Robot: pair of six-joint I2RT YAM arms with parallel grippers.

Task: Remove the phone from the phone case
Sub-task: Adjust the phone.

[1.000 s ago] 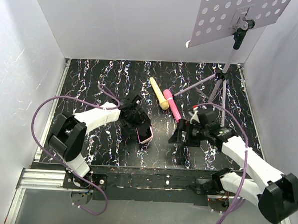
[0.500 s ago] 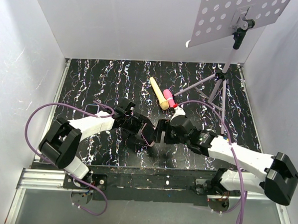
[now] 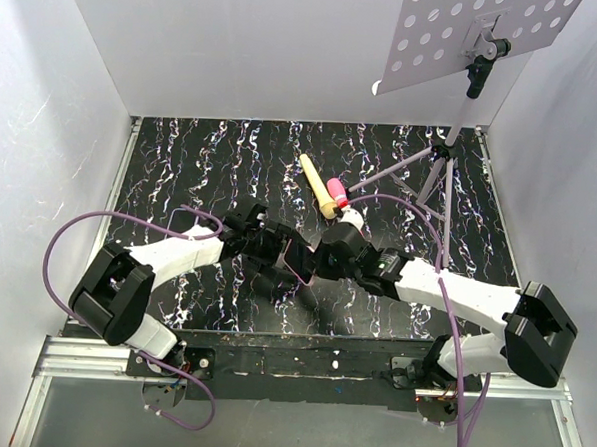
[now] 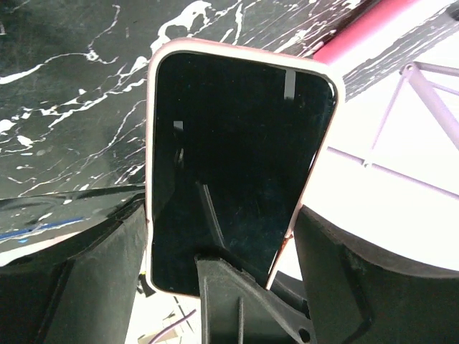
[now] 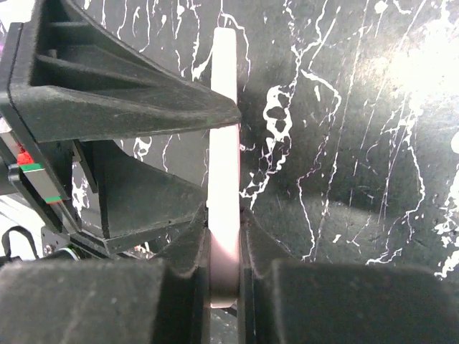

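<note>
Left claw (image 4: 219, 215): closed across the width of the case (image 5: 224, 129). One finger bears on each long edge, near the end closest to the wrist.
Right claw (image 5: 224, 229): closed on the same case, seen edge-on. One pad presses the front face and one the back face. Which end it grips cannot be told.
Between the claws: the case is a pink shell carried by both claws where they meet. It appears lifted off the table (image 3: 202, 158).
Phone (image 4: 237, 158): fully seated in the case, black screen facing the left wrist camera. The pink rim is unbroken around the far end and both long sides.
Beyond the left claw: the far end of the case stands free, with nothing touching it.
Below the claws: black marbled table surface.
Farther out: a yellow stick (image 3: 318, 186) and a pink marker (image 3: 340, 198) lie side by side, well apart from the claws. A stand (image 3: 453, 141) is behind them, to the right.
Step in hand: two-claw grip set; separation not started.
Next move, judged: one claw must fix the shell while the other works the rim off a corner or presses the phone out. Squeezing the long edges may lock the rim onto the phone. A pinch across both faces holds phone and shell together, so it probably needs shifting onto the rim alone.
</note>
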